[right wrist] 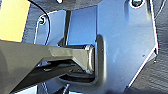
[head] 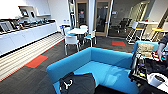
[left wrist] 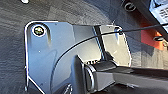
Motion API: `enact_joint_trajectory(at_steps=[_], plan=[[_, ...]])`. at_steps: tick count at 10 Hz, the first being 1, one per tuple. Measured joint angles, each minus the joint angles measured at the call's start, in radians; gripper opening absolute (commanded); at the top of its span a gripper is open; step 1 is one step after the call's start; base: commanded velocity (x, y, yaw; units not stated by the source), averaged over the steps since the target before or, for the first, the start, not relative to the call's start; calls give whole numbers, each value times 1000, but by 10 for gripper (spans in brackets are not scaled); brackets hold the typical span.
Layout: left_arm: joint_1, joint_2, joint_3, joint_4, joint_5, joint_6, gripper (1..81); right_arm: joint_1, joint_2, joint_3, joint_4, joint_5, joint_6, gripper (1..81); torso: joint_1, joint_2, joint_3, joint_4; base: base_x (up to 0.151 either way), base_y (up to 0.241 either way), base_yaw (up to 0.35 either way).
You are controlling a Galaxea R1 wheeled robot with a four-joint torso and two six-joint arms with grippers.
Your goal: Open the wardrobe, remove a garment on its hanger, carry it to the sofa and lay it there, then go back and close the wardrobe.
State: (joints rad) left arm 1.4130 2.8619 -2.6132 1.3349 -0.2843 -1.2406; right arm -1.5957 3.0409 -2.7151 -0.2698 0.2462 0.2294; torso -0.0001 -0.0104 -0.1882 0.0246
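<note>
Garment [head: 77, 85] is lying flat on the sofa [head: 110, 70] seat in my head view, white hanger [head: 67, 85] poking out. Wrist views are showing carpet [left wrist: 15, 37]; I cannot tell the jaws' state or where the garment lies from them.

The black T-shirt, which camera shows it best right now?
The head view. There the T-shirt lies crumpled on the seat of the blue sofa, near its front left corner, with a bit of white on it. The two wrist views look down past the robot's own plates at dark carpet, so they add nothing about the shirt.
</note>
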Motion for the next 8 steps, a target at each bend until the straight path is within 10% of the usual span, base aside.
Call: enact_joint_trajectory(at_steps=[8], plan=[[5, 4, -1, 0, 3, -13, 811, 6, 0, -3, 0, -10, 0, 811, 1, 0, 0, 0, 0, 0, 160]])
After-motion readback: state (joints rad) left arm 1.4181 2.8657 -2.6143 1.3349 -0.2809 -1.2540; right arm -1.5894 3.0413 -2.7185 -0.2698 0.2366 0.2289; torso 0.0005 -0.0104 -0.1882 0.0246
